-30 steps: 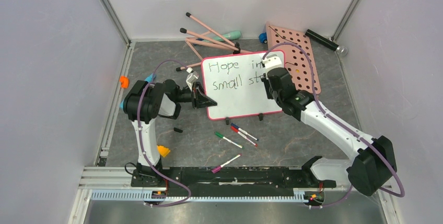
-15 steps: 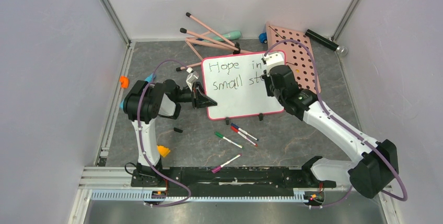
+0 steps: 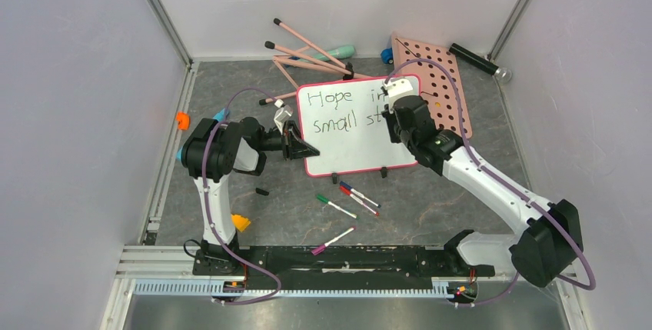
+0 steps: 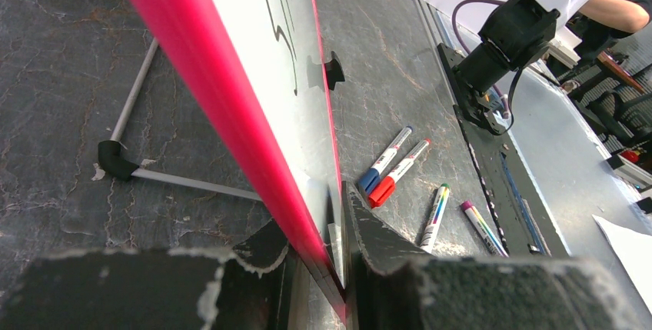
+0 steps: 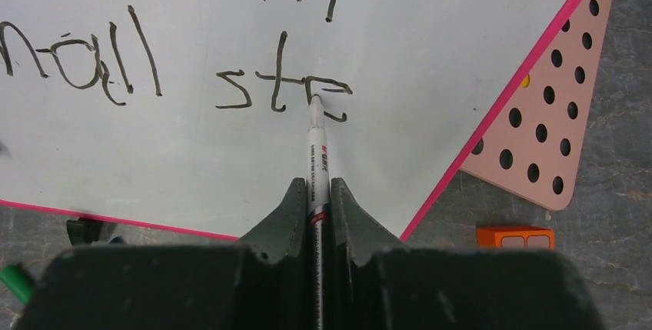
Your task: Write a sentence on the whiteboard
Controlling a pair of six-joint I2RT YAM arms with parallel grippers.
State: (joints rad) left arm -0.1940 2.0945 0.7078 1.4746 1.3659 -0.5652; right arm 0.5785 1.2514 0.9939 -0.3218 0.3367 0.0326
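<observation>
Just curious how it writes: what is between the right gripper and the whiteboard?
A white marker, clamped in the right gripper, its tip touching the whiteboard. The right wrist view shows it.

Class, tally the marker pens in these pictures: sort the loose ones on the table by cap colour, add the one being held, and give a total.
Blue-capped marker: 1
Red-capped marker: 1
Green-capped marker: 1
Magenta-capped marker: 1
Held marker, in the right gripper: 1
Total: 5
</observation>
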